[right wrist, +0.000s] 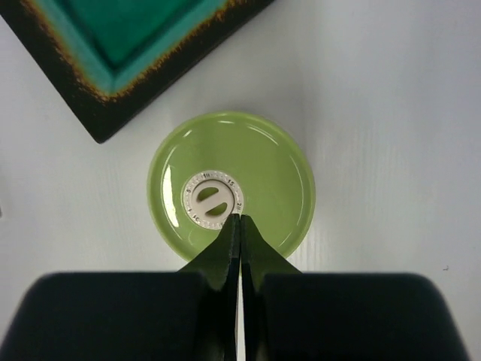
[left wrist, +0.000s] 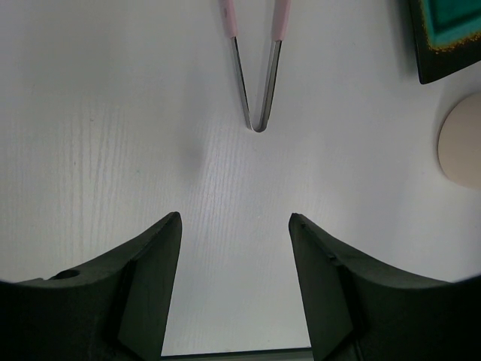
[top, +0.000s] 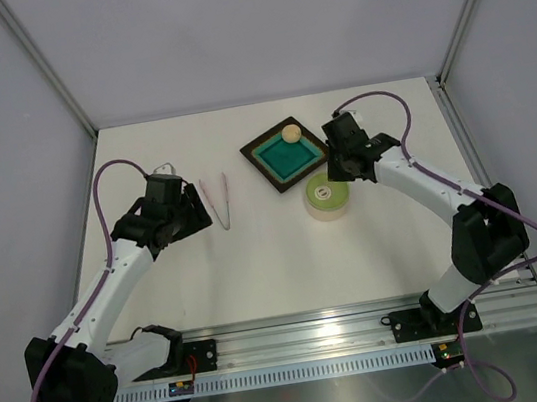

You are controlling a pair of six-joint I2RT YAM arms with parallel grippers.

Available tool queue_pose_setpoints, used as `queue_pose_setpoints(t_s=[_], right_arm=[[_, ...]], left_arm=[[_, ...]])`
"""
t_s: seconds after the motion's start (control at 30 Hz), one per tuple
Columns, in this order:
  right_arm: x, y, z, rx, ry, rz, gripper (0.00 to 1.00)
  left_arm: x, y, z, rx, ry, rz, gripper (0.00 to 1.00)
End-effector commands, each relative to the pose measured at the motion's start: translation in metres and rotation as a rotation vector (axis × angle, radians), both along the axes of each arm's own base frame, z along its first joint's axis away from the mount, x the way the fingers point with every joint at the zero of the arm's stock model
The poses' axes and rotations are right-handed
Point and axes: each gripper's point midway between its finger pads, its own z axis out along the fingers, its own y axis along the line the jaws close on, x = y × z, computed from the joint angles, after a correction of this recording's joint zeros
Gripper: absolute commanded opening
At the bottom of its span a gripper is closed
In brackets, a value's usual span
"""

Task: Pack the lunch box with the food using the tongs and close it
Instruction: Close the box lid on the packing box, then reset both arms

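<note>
Lying ahead of left fingers [left wrist: 143, 293]: tongs [left wrist: 241, 79]

Lighting is rather dim and diffuse from overhead in all three views. The white counter [top: 287, 259] reads a muted off-white to grey, and the shadows beneath the arms are soft and faint. In the right wrist view the green lid [right wrist: 263, 150] carries curved glare streaks, and the right gripper [right wrist: 239, 218] in the foreground is blurred. The left wrist view darkens at its lower corners.
</note>
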Motion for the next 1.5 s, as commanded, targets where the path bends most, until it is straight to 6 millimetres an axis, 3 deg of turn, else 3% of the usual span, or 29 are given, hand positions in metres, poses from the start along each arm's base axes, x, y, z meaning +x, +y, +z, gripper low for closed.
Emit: queue_pose_setpoints(t_s=[0.0, 0.1, 0.33, 0.43, 0.57, 0.7, 0.9, 0.93, 1.03, 1.07, 1.13, 1.2, 1.27, 1.4, 1.47], right_arm=[[0.009, -0.008, 0.053, -0.009, -0.136, -0.026, 0.0], [0.008, -0.012, 0.042, -0.023, -0.116, -0.038, 0.0], [-0.004, -0.009, -0.027, -0.033, 0.026, -0.032, 0.0], [-0.01, -0.01, -0.038, -0.039, 0.057, -0.035, 0.0], [-0.009, -0.012, -0.021, -0.036, 0.027, -0.034, 0.0], [-0.002, -0.014, 0.024, -0.027, -0.064, -0.035, 0.0], [0.002, -0.037, 0.088, -0.071, -0.214, -0.093, 0.02], [0.0, -0.045, 0.098, -0.09, -0.239, -0.113, 0.05], [-0.002, -0.065, 0.119, -0.099, -0.286, -0.163, 0.49], [-0.002, -0.078, 0.123, -0.1, -0.294, -0.195, 0.7], [-0.005, -0.094, 0.129, -0.095, -0.313, -0.238, 0.82], [-0.007, -0.118, 0.127, -0.103, -0.313, -0.297, 0.97], [-0.011, -0.132, 0.13, -0.088, -0.323, -0.339, 1.0], [-0.019, -0.164, 0.115, -0.02, -0.286, -0.448, 0.99], [-0.023, -0.169, 0.109, -0.018, -0.277, -0.476, 0.99]], left_arm=[[0.007, 0.003, 0.011, 0.006, -0.056, 0.008, 0.62], [0.008, 0.002, 0.012, 0.005, -0.057, 0.005, 0.62], [0.01, 0.001, 0.013, 0.0, -0.06, 0.004, 0.63], [0.009, 0.001, 0.012, 0.001, -0.055, 0.002, 0.62], [0.01, 0.0, 0.014, -0.002, -0.06, -0.003, 0.62], [0.01, 0.0, 0.015, -0.003, -0.063, -0.005, 0.62], [0.01, 0.001, 0.016, 0.0, -0.064, 0.0, 0.63], [0.01, 0.0, 0.016, 0.0, -0.064, -0.002, 0.63], [0.011, 0.001, 0.018, 0.001, -0.067, -0.005, 0.63], [0.011, 0.0, 0.018, 0.0, -0.067, -0.01, 0.63], [0.011, -0.002, 0.019, -0.002, -0.07, -0.018, 0.66], [0.012, -0.002, 0.021, -0.003, -0.073, -0.021, 0.79], [0.012, -0.003, 0.023, -0.004, -0.075, -0.028, 0.84], [0.012, -0.002, 0.028, -0.005, -0.09, -0.033, 0.99], [0.012, -0.002, 0.033, -0.005, -0.101, -0.032, 0.99]])
